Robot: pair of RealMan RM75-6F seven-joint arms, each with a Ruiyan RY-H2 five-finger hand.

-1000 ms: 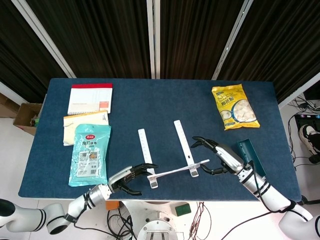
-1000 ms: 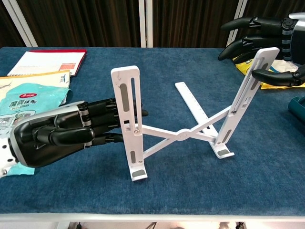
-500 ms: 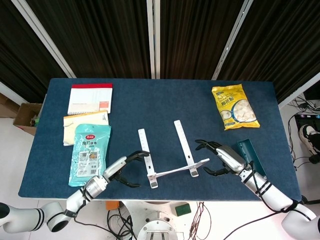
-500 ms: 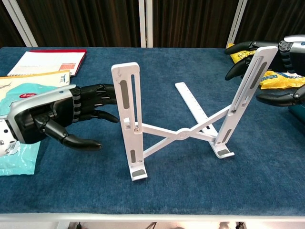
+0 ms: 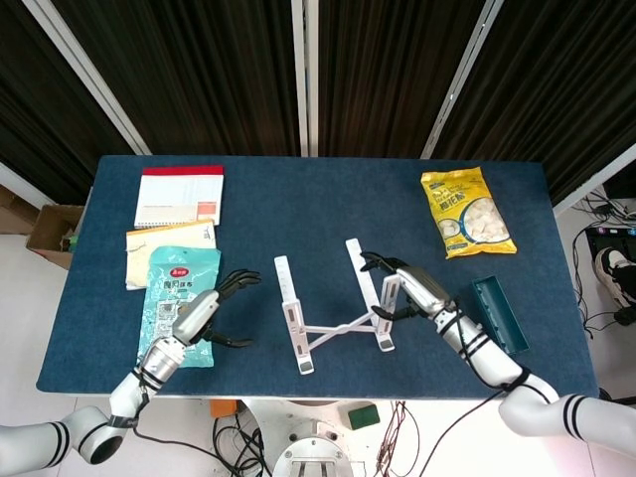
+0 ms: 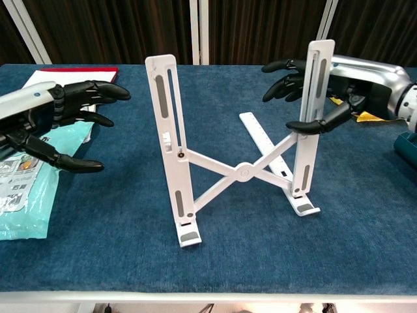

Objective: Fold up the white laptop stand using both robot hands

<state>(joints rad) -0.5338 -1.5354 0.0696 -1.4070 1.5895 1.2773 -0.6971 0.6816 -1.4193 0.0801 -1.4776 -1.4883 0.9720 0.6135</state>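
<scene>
White laptop stand [image 6: 241, 171] is standing up, legs crossed, near the front edge of the blue worktop [image 5: 328, 199]. From the chest view you can see the right hand [image 6: 326, 85] wrapped round the stand's right upright, thumb in front and fingers [image 6: 281, 66] behind it. Left hand [image 6: 45, 120] is spread wide, holding nothing, hovering well off to the stand's left over the teal packet [image 5: 179, 303]. The head view gives you the rest more fully: a yellow snack bag [image 5: 465, 212] at the back right, a red-edged notebook [image 5: 179, 196] at the back left, and a teal box [image 5: 500, 315] beside the right arm.
</scene>
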